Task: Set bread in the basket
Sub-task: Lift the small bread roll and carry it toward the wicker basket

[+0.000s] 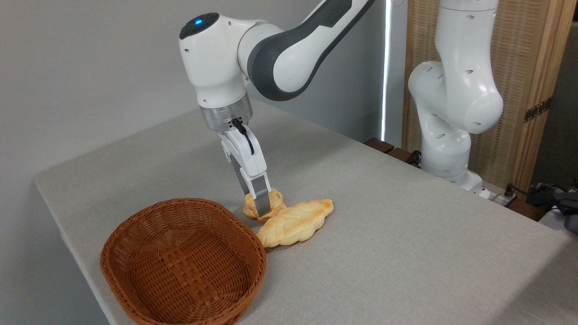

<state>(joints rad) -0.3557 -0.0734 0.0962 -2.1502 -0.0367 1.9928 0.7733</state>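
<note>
1. The arm reached down from the upper middle of the shot, and its hand [262, 206] pointed almost straight down at the bench [406, 234].
2. The hand sat right on the bread [276, 198], the small knotted golden bun. One grey finger [261, 195] covered the bun's front, with its tip down near the bench surface.
3. Only that one finger showed clearly, as the other was hidden behind it. So whether the hand had clamped the bun or just straddled it, honestly couldn't tell.
4. The bun lay on the bench, not lifted as far as anyone could see, just behind the longer loaf and just past the basket's far rim.
5. The braided loaf [295, 223], the leaf-shaped one, lay at an angle just in front of the bun and looked to be touching it. Its lower left end sat right beside the basket's rim.
6. The basket [135, 234], oval reddish-brown wicker, sat at the bench's front left corner with nothing visible inside it.
7. The bench had a plain grey cloth cover. The arm's white base [447, 149] stood at the far right edge, well apart from the bread.
</note>
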